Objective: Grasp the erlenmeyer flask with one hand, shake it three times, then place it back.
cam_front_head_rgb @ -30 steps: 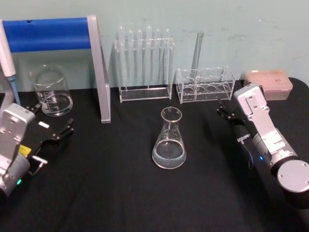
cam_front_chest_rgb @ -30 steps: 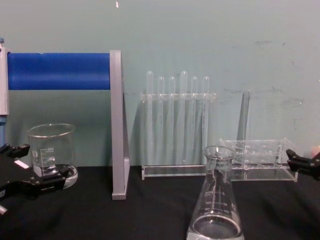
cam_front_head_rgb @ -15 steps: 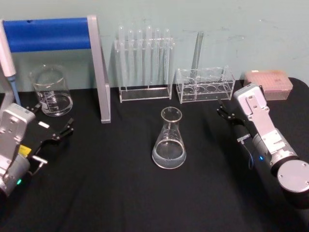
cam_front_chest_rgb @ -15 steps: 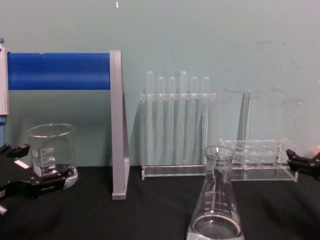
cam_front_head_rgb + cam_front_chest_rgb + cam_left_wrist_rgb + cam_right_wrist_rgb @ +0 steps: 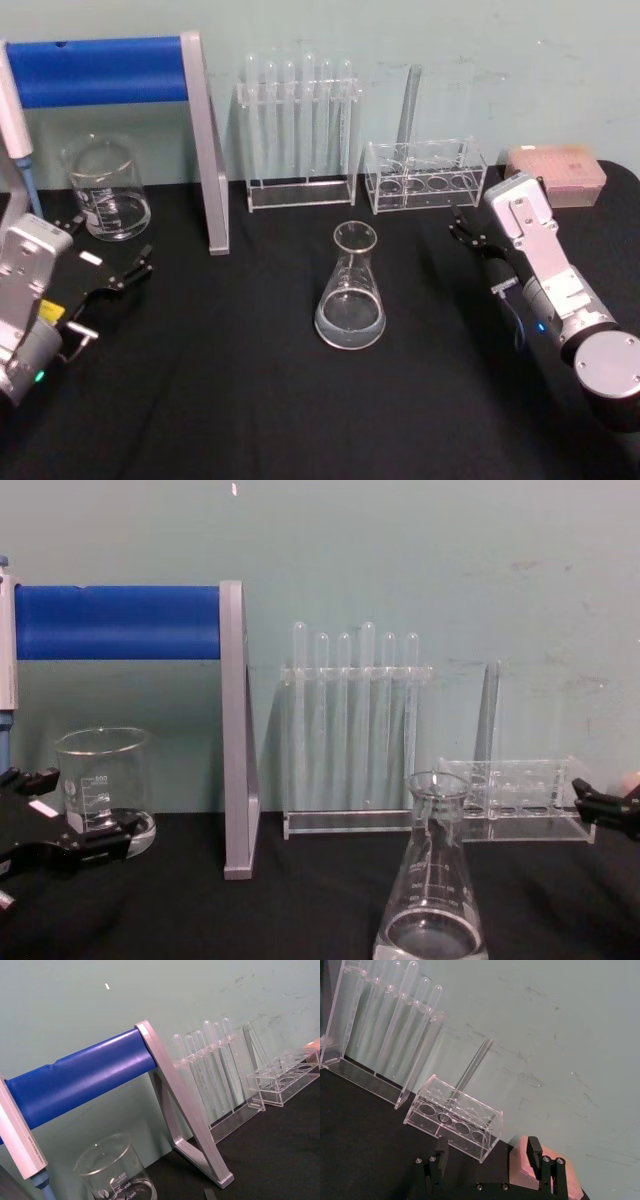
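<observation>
The erlenmeyer flask (image 5: 350, 296) stands upright on the black table, mid-centre, with a little clear liquid in its base; in the chest view the flask (image 5: 432, 885) is close and low. To its right and slightly farther back, my right gripper (image 5: 466, 231) hovers open, well apart from the glass. In the right wrist view this gripper (image 5: 487, 1152) has its jaws spread with nothing between them, and one of its fingers (image 5: 600, 806) shows at the chest view's right edge. My left gripper (image 5: 110, 252) rests open at the far left, near the beaker.
A glass beaker (image 5: 105, 190) stands back left beside a stand with a blue roll (image 5: 100, 70). A tall test tube rack (image 5: 298, 130), a low clear rack (image 5: 425, 175) and a pink box (image 5: 555, 170) line the back. A pipette (image 5: 18, 130) hangs far left.
</observation>
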Controlling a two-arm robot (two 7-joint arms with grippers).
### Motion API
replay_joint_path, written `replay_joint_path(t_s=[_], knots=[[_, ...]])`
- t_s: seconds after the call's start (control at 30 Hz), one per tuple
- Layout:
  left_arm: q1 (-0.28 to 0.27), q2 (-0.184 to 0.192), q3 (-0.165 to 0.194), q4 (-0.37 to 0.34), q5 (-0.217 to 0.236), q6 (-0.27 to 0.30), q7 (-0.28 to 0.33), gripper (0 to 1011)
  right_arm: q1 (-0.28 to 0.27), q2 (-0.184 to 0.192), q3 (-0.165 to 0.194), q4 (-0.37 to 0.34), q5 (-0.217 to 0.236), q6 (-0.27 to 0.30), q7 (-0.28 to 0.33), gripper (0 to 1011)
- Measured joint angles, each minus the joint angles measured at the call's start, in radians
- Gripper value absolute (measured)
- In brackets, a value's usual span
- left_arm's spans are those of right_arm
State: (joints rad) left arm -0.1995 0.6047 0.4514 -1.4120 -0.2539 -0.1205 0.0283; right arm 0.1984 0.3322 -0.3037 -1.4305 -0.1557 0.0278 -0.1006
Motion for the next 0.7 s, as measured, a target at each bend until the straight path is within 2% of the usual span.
replay_joint_path(t_s=[0.7], knots=[[0.0, 0.0, 0.0, 0.0, 0.0, 0.0, 0.0, 1001, 0.0, 0.0, 0.0, 0.0, 0.0, 0.0, 0.0, 1003]])
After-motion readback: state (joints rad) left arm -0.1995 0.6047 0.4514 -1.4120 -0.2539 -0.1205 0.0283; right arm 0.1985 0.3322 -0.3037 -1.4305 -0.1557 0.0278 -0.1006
